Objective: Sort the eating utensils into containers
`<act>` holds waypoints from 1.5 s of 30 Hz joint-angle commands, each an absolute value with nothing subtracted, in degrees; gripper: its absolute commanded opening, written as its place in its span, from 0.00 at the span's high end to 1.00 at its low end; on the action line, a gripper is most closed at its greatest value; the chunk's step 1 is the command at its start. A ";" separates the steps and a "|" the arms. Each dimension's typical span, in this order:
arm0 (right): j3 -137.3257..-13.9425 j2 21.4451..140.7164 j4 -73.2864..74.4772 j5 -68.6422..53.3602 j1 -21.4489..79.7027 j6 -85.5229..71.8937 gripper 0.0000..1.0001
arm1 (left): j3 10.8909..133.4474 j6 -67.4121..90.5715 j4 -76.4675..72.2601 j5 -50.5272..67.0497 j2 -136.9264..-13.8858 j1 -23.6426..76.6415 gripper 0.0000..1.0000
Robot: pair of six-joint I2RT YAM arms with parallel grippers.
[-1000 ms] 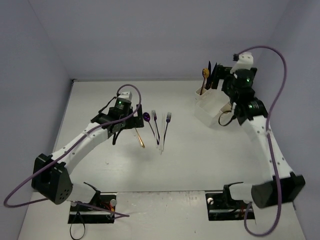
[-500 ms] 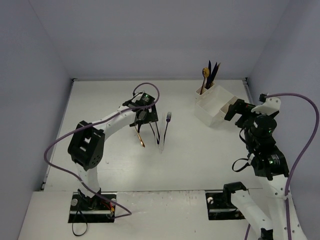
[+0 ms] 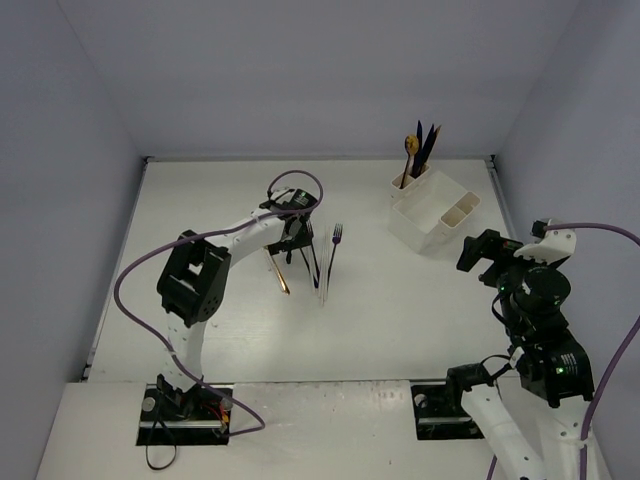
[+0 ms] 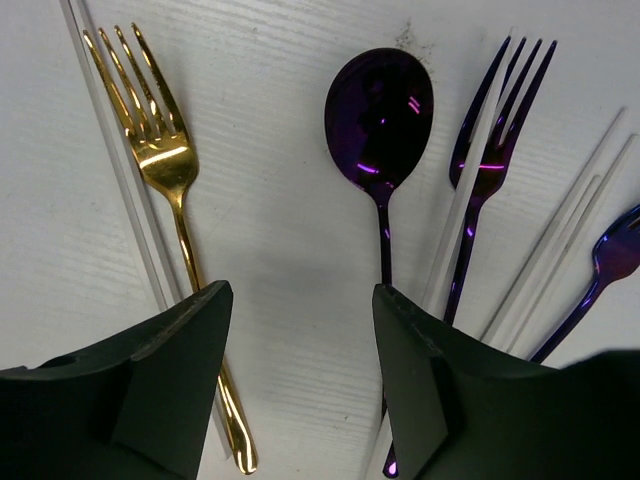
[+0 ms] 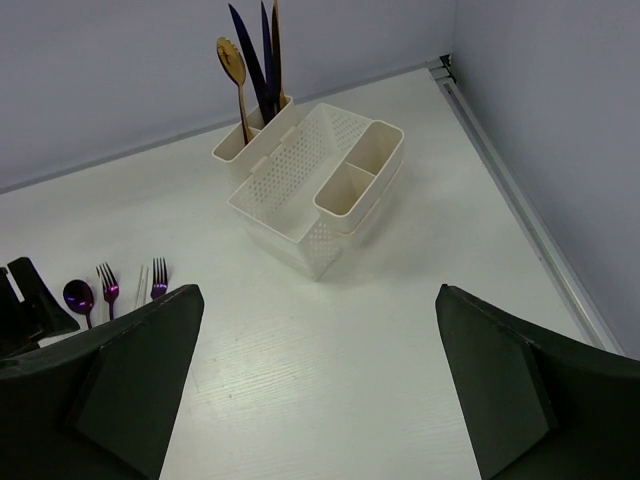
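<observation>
Loose utensils lie in a row on the table (image 3: pixel 400 310), left of centre. In the L wrist view I see a gold fork (image 4: pixel 160 150), purple spoon (image 4: pixel 380 115), purple fork (image 4: pixel 490 160), and a 2nd purple fork (image 4: pixel 615 250) cut off at the right edge. Tines and bowl all point away from the cam. Clear plastic pieces (image 4: pixel 565 250) lie among them: one just beside the gold fork, one overlapping the purple fork. Can't tell what kind they are.

Organizer (image 3: pixel 435 215) sits far right on the table, at an angle. Its far cup (image 5: pixel 255 140) holds a gold spoon (image 5: pixel 232 62) and dark knives (image 5: pixel 250 45), all upright.

L gripper (image 4: pixel 300 380) is low over the row, jaws partway spread, pinching nothing I can see. Bare table shows between the fingers (image 4: pixel 150 390). Gold fork handle runs along the inner edge of one finger, spoon handle along the other.

R gripper (image 5: pixel 320 400) is spread wide, nothing between the jaws. It's above the table on the near side of the organizer, apart from it, facing it.
</observation>
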State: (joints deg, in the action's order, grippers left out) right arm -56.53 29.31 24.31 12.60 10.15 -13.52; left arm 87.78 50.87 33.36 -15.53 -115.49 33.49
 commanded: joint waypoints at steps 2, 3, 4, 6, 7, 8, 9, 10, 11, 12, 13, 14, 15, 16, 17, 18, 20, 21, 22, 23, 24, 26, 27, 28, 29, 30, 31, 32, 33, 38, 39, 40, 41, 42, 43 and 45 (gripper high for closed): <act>-57.57 29.36 22.67 11.52 10.71 -13.88 0.00 | 92.78 53.69 34.35 -18.02 -116.41 34.71 0.49; -57.64 29.36 22.74 11.24 10.79 -14.10 0.00 | 93.09 54.40 35.13 -18.16 -116.80 34.65 0.49; -57.66 29.36 22.82 11.01 10.92 -14.25 0.00 | 93.64 54.73 35.59 -18.35 -117.47 34.68 0.49; -57.61 29.27 22.90 10.46 11.12 -14.63 0.00 | 94.44 55.19 35.77 -18.28 -118.69 34.72 0.50; -57.69 29.30 22.97 10.27 11.23 -14.68 0.00 | 94.80 55.42 35.77 -18.12 -119.19 34.75 0.50; -57.77 29.31 23.05 10.09 11.36 -14.72 0.00 | 95.05 55.70 35.79 -18.02 -119.56 34.80 0.51; -57.83 29.15 23.11 10.04 11.46 -14.84 0.00 | 95.32 56.00 35.96 -18.00 -120.21 34.80 0.51; -57.83 29.01 23.12 10.11 11.60 -14.77 0.00 | 95.89 56.43 36.39 -17.93 -120.51 34.80 0.53; -57.75 29.00 23.12 10.11 11.69 -14.94 0.00 | 96.24 56.60 36.74 -18.01 -121.20 34.80 0.54; -57.83 28.92 23.20 10.11 11.85 -14.94 0.00 | 96.57 56.77 36.90 -17.94 -121.53 34.80 0.54; -57.88 28.92 23.31 10.00 11.92 -14.99 0.00 | 96.69 56.98 36.97 -17.93 -121.81 34.75 0.57; -57.92 28.92 23.38 9.90 11.95 -15.03 0.00 | 96.80 57.19 37.07 -17.96 -122.09 34.75 0.60; -57.94 28.90 23.43 9.86 11.97 -15.03 0.00 | 96.92 57.35 37.40 -18.05 -122.37 34.79 0.64; -57.98 28.85 23.57 9.91 12.02 -15.03 0.00 | 97.11 57.49 38.00 -18.14 -122.70 34.74 0.69; -58.04 28.83 23.60 9.97 12.00 -15.03 0.00 | 97.20 57.64 38.42 -18.30 -122.90 34.75 0.73; -58.10 28.83 23.58 10.00 11.95 -15.03 0.00 | 97.19 57.74 38.69 -18.56 -122.96 34.80 0.77; -58.10 28.74 23.64 10.02 12.04 -15.03 0.00 | 96.85 57.55 39.13 -19.28 -122.86 34.80 0.85; -58.10 28.74 23.64 9.97 11.99 -15.08 0.00 | 96.75 57.31 39.47 -19.81 -122.72 34.75 0.87; -58.07 28.72 23.64 9.93 11.97 -15.12 0.00 | 96.68 56.92 39.76 -20.33 -122.57 34.72 0.90; -58.01 28.66 23.64 9.92 12.04 -15.15 0.00 | 96.68 56.09 39.90 -20.92 -122.41 34.72 0.92; -58.01 28.72 23.64 9.87 12.04 -15.31 0.00 | 96.68 55.28 39.90 -21.84 -122.30 34.72 0.93; -57.82 28.74 23.64 9.65 12.04 -15.67 0.00 | 97.03 53.08 39.90 -23.04 -122.27 34.61 0.97; -57.72 28.74 23.64 9.56 12.04 -15.81 0.00 | 97.49 52.07 39.90 -23.99 -122.36 34.52 0.99; -57.63 28.76 23.64 9.45 12.04 -15.95 0.00 | 97.92 51.06 39.90 -24.79 -122.45 34.41 1.00; -57.52 28.81 23.64 9.28 12.04 -16.12 0.00 | 98.31 50.00 39.90 -25.18 -122.50 34.24 1.00; -57.48 28.87 23.68 9.07 12.04 -16.25 0.00 | 98.67 48.84 39.94 -25.66 -122.52 34.03 1.00; -57.48 28.93 23.74 8.87 12.04 -16.37 0.00 | 99.00 47.59 39.97 -26.25 -122.48 33.84 1.00; -57.48 28.99 23.81 8.80 12.04 -16.50 0.00 | 99.27 46.14 39.84 -27.17 -122.21 33.84 1.00; -57.41 28.93 23.82 8.79 12.04 -16.52 0.00 | 99.53 45.02 39.81 -27.33 -122.17 33.84 1.00; -58.35 30.64 23.99 6.14 12.04 -15.35 0.00 | 101.99 37.15 39.37 -29.02 -117.99 34.17 1.00; -59.02 31.21 23.99 5.16 12.04 -15.08 0.00 | 102.35 35.93 39.22 -29.17 -116.15 34.77 1.00; -59.51 32.06 23.93 3.40 12.04 -14.70 0.00 | 102.72 34.22 38.69 -29.12 -114.92 35.31 1.00; -60.11 33.36 23.91 1.97 12.02 -14.46 0.00 | 103.06 32.27 38.32 -29.02 -113.76 35.97 1.00; -60.85 35.11 23.91 0.88 11.97 -14.36 0.00 | 103.35 30.07 38.12 -28.88 -112.68 36.75 1.00; -61.56 35.67 23.91 0.53 11.95 -14.33 0.00 | 103.63 29.37 37.70 -28.47 -111.61 37.54 1.00; -64.13 39.48 23.82 -5.66 11.98 -13.90 0.00 | 102.91 25.73 35.21 -25.33 -107.92 40.24 1.00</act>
